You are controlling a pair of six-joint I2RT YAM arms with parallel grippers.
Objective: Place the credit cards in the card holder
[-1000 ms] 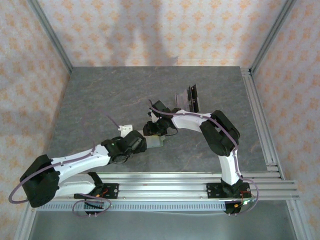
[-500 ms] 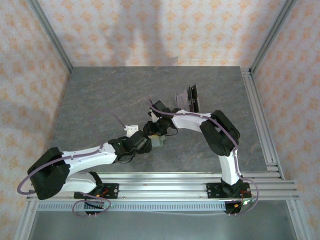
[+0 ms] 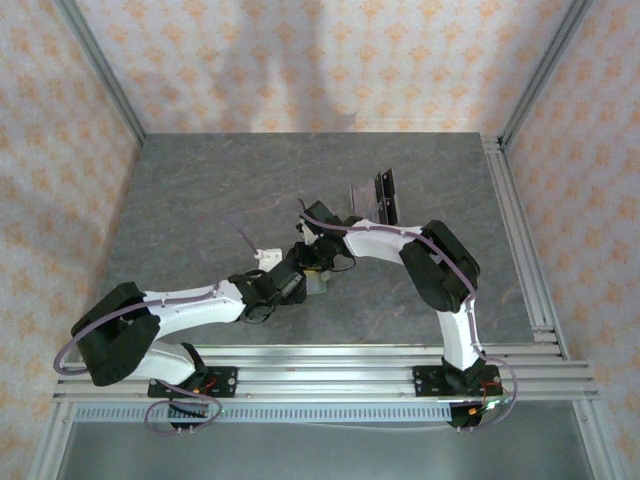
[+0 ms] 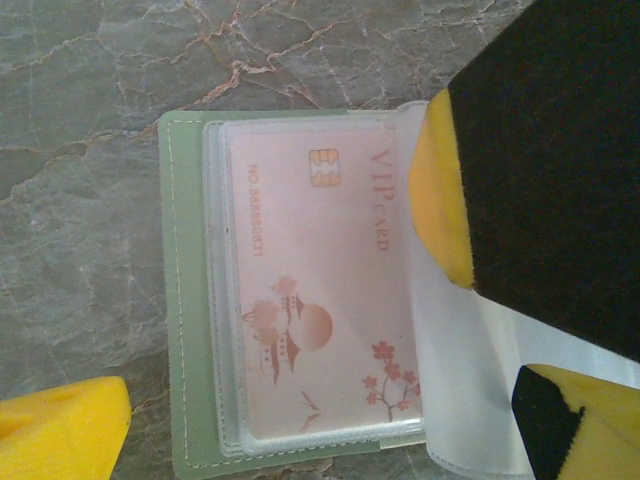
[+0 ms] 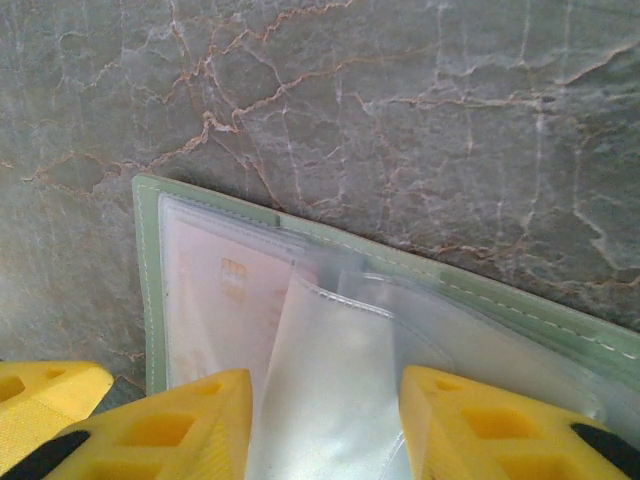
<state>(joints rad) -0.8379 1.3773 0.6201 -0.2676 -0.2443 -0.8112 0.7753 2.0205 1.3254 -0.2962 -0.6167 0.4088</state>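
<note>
1. The card holder point(image 3: 318, 284) lies open and flat on the grey table point(image 3: 200, 200), with its clear pockets facing up.
2. A pink card point(image 4: 320, 300) sits inside one clear pocket of the card holder. It has a gold chip and little flowers on it.
3. The right gripper point(image 5: 325, 420) is right over the card holder. Its yellow fingers are about half way apart. A loose clear pocket of the card holder stands up between them.
4. The left gripper point(image 4: 310, 428) hangs just above the card holder. Its fingers are spread as wide as they go, and it holds nothing.
5. The other credit cards point(image 3: 383, 197) — black ones and grey ones — are behind the card holder and a bit to its right, well apart from it.
</note>
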